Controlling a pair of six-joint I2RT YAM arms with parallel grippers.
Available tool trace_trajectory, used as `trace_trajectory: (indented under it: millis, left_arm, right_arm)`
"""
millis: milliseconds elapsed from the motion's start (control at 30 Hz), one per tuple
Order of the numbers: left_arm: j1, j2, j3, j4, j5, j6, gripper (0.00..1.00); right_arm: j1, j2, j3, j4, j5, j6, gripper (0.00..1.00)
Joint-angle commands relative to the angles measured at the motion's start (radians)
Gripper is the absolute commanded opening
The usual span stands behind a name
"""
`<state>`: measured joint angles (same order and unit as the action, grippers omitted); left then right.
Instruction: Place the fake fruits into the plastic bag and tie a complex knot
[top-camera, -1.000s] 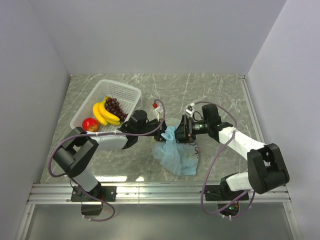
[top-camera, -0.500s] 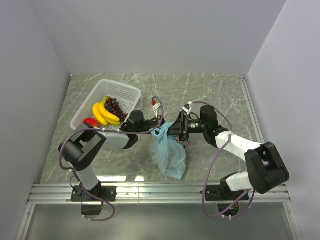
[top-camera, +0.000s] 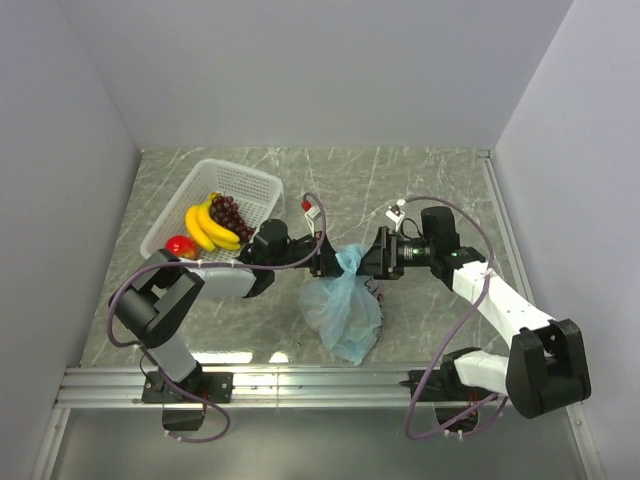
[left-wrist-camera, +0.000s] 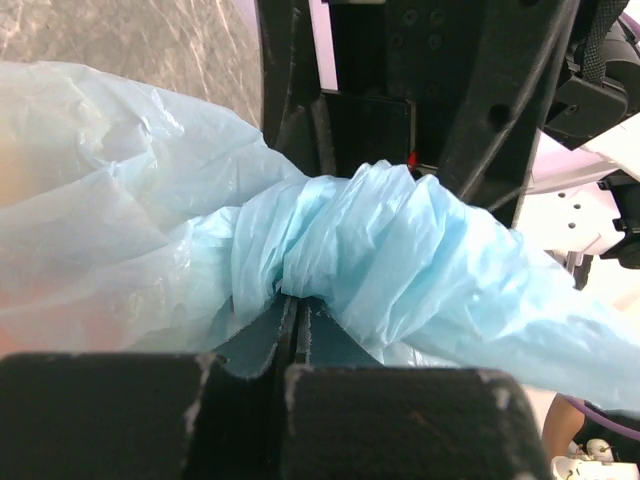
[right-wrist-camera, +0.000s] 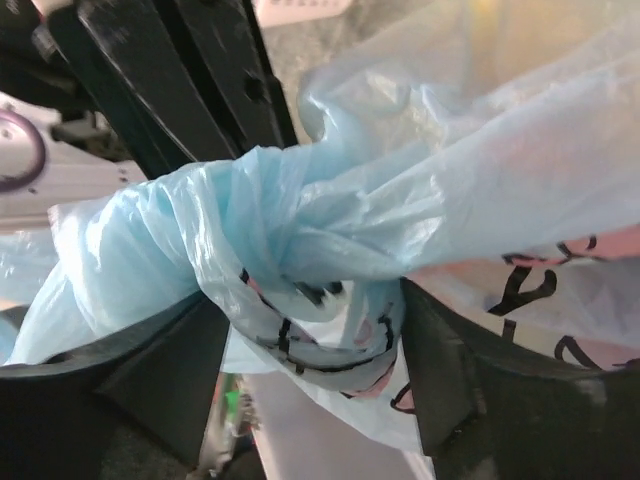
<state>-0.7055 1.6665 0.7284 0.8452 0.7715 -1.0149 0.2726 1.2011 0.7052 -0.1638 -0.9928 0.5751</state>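
Observation:
The light-blue plastic bag hangs between my two grippers, its lower end on the table. My left gripper is shut on the bag's plastic just under the bunched knot; its jaws are pressed together. My right gripper faces it from the right; its jaws stand wide apart with the twisted knot and printed plastic between them. Orange and pink shades show faintly through the bag. Yellow bananas, dark grapes and a red apple lie in the basket.
The white latticed basket stands at the left rear of the grey marbled table, close behind my left arm. White walls close in the left, rear and right. A metal rail runs along the near edge.
My right arm has risen a little. The bag's neck is pulled up taut between the grippers and the bag hangs fuller and rounder. The left gripper stays shut on it.

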Motion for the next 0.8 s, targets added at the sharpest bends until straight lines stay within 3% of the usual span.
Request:
trace_trajectory:
  millis: [0, 33, 100, 167, 233, 300, 400, 533, 600, 700, 767]
  left_arm:
    - [0.003, -0.03, 0.005, 0.009, 0.002, 0.032, 0.0]
    - [0.003, -0.025, 0.011, 0.003, -0.001, 0.035, 0.0]
    - [0.001, -0.024, 0.019, -0.009, -0.009, 0.042, 0.0]
    - [0.003, -0.016, 0.035, -0.031, -0.018, 0.055, 0.0]
    - [-0.009, -0.008, 0.051, -0.058, -0.02, 0.074, 0.0]
    - [-0.026, 0.002, 0.063, -0.06, -0.017, 0.079, 0.0]
    - [-0.043, 0.018, 0.071, -0.057, -0.011, 0.07, 0.0]
    - [-0.028, -0.004, 0.046, -0.052, -0.009, 0.052, 0.0]
    - [-0.012, -0.014, 0.039, -0.058, 0.002, 0.044, 0.0]
    - [-0.006, -0.05, 0.034, -0.11, 0.014, 0.068, 0.0]
    - [-0.006, -0.074, 0.029, -0.129, 0.018, 0.104, 0.0]
  right_arm:
    - [-0.009, -0.026, 0.036, -0.128, -0.038, -0.13, 0.67]
    - [-0.009, -0.026, 0.033, -0.115, -0.055, -0.129, 0.51]
    - [-0.009, -0.018, 0.039, -0.123, -0.061, -0.139, 0.35]
    - [-0.009, -0.014, 0.048, -0.132, -0.067, -0.149, 0.26]
    - [-0.004, -0.012, 0.056, -0.114, -0.079, -0.135, 0.23]
    - [0.008, -0.014, 0.059, -0.094, -0.073, -0.121, 0.28]
    - [0.016, 0.002, 0.091, -0.143, -0.087, -0.15, 0.53]
    - [-0.036, 0.006, 0.158, -0.401, -0.056, -0.349, 0.61]
    - [-0.065, 0.011, 0.178, -0.471, -0.07, -0.417, 0.69]
    - [-0.108, 0.025, 0.217, -0.591, -0.095, -0.532, 0.69]
    - [-0.121, 0.041, 0.235, -0.651, -0.118, -0.604, 0.76]
